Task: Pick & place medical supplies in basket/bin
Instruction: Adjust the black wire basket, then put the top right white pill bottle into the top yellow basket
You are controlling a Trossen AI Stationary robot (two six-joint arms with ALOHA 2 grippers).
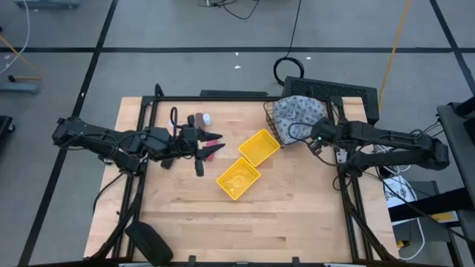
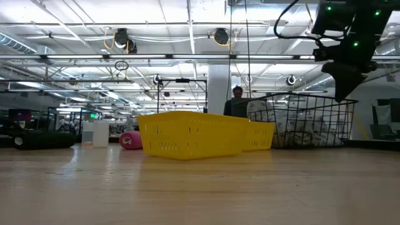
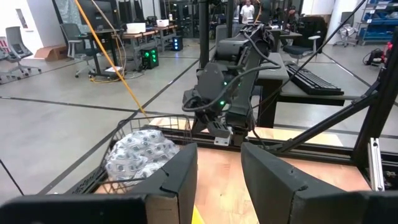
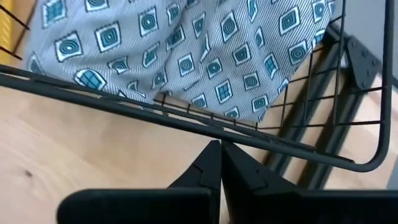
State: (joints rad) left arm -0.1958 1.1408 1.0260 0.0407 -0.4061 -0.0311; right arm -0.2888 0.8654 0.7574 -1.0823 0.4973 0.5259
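My right gripper (image 4: 220,163), fingers pressed together and empty, hangs beside the wire basket (image 1: 276,127) holding the patterned cloth bundle (image 1: 298,113) near the table's far edge; my left gripper (image 1: 211,146), over the left half of the table, seems partly apart.

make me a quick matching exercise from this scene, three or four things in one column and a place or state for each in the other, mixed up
Things:
1. soft grey-blue patterned cloth bundle
2. two bright yellow plastic bins
3. short pink cylinder
4. right pincer

Places or states:
A. shut, just outside the basket's rim
B. mid-table, both empty
C. inside the black wire-mesh basket
D. on the wood beside the left pincer

Pairs: 1-C, 2-B, 3-D, 4-A
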